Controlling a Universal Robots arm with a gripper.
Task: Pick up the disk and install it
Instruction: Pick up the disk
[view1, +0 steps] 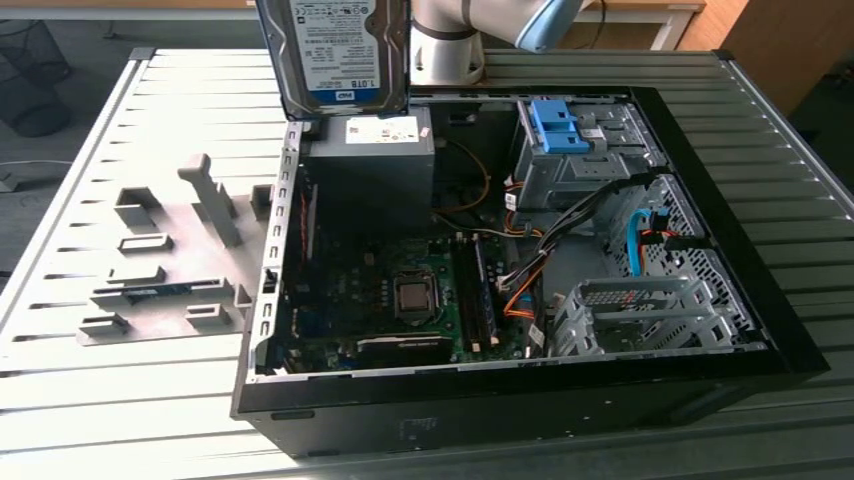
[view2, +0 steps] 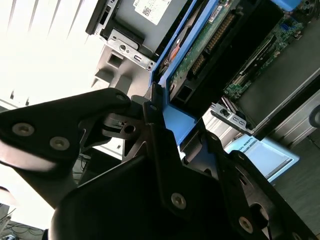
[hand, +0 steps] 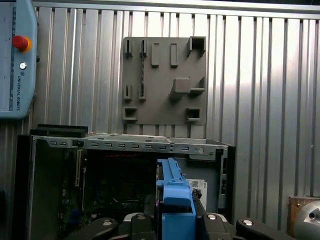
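Fig.: gripper (view2: 170, 125) pinched on the blue rail of the disk (view1: 334, 50), jaws pressed in from both sides. Pad contact is hidden, so the grip looks firm but is unconfirmed. Disk is off the table, upright, long axis approx. vertical, hanging from the gripper over the PSU (view1: 374, 150) at the far corner of the case (view1: 534, 405), exterior view's left. Metal cage (view1: 627, 315) lies well apart, near side, twd. the exterior view's right.

Silver arm (view1: 447, 45) with a pale blue joint cap standing at the table's (view1: 107, 420) far edge in the exterior view, black gripper (view2: 165, 117) in the second wrist view, jaws clamped onto the blue rail of the disk (view1: 334, 50), held aloft.
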